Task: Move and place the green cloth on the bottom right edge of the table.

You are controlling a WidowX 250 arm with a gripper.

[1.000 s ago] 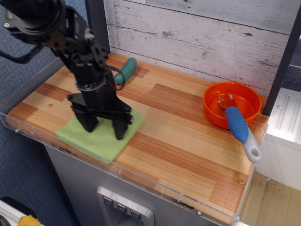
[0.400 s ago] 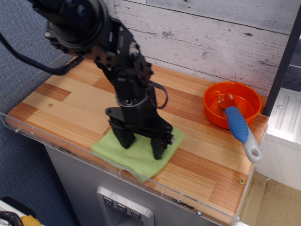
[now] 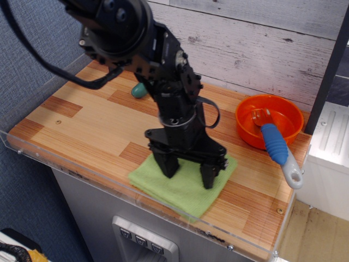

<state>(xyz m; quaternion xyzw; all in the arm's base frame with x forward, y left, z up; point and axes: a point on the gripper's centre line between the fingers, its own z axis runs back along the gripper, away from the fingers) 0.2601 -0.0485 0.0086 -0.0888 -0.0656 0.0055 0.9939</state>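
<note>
Both fingers of my jaws (image 3: 189,170) stand spread and press on the green cloth (image 3: 185,184), which has slid rightward along the worktop (image 3: 82,123) front edge since a moment ago, now nearer the orange bowl (image 3: 269,120).

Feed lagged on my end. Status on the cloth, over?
End effector open, fingers pressed on green cloth. Cloth flat at table front edge, right of centre. Path to bottom right corner unobstructed; orange bowl sits further back.

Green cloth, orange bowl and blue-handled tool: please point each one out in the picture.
green cloth (image 3: 182,191): main camera view, bare front part.
orange bowl (image 3: 248,136): main camera view, left outer wall.
blue-handled tool (image 3: 274,144): main camera view, ribbed blue grip.
</note>
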